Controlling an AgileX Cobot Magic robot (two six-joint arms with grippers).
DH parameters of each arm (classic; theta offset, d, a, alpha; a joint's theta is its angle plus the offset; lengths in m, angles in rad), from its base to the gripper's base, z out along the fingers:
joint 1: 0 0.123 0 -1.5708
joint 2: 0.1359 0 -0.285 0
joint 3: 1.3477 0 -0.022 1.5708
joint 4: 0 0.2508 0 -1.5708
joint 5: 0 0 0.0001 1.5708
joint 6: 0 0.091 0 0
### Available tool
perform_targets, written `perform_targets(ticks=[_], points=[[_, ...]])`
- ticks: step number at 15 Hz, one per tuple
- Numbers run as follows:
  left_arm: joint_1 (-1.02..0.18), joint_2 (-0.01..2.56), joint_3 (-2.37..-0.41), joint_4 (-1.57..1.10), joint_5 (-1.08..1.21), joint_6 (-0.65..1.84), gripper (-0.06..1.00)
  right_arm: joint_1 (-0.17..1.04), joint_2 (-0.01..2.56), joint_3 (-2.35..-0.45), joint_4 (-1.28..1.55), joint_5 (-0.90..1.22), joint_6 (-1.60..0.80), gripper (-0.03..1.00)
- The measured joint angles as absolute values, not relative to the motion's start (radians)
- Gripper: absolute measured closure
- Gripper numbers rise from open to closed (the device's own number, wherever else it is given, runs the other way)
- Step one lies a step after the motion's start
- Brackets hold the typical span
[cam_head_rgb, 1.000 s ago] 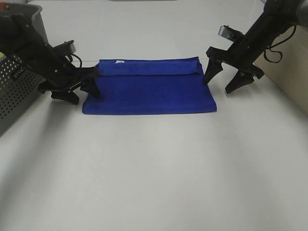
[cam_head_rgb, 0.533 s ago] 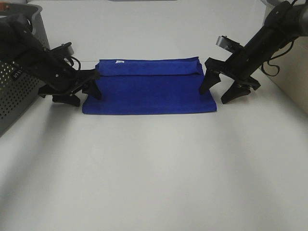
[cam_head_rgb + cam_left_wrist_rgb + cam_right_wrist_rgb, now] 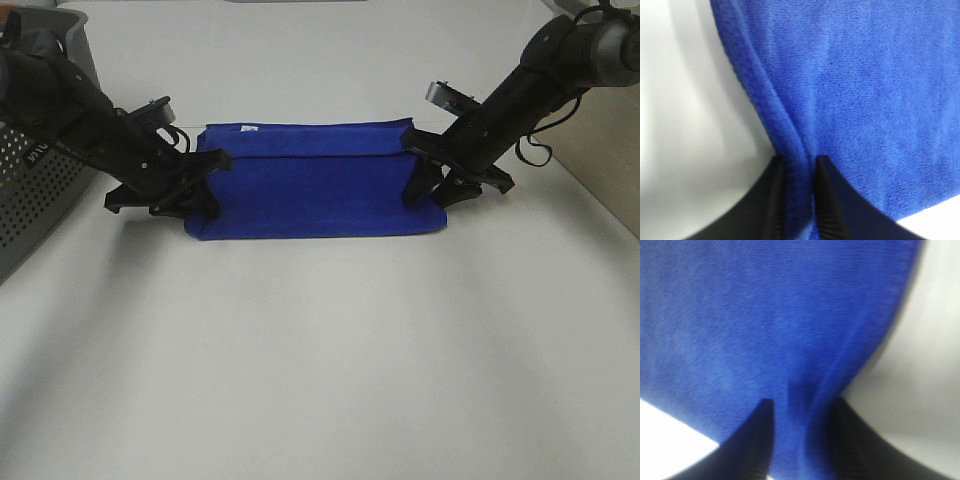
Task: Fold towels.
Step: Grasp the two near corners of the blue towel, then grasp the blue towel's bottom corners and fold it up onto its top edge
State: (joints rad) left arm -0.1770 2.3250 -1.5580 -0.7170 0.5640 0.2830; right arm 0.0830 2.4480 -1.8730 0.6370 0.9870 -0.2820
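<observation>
Blue towel (image 3: pixel 315 190) lies folded on the white tabletop (image 3: pixel 320 350), towards the far side, with its white tag (image 3: pixel 247 128) on the far edge, left of centre. Left gripper (image 3: pixel 203 188) is at the towel's left edge, jaws clenched on the hem. Right gripper (image 3: pixel 425 188) is at the right edge, jaws pinching a ridge of cloth. A grey perforated basket (image 3: pixel 30 190) sits far left.
</observation>
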Motion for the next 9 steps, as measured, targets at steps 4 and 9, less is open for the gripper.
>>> perform_targets(ticks=[4,9], points=[[-0.177,2.329,-1.558,-0.718,0.576,0.28,0.93,0.078,2.454,-1.873,0.594,0.994,-0.254,0.97],[-0.183,2.223,-1.424,-0.691,0.627,0.279,0.93,0.078,2.316,-1.648,0.58,0.979,-0.266,0.97]])
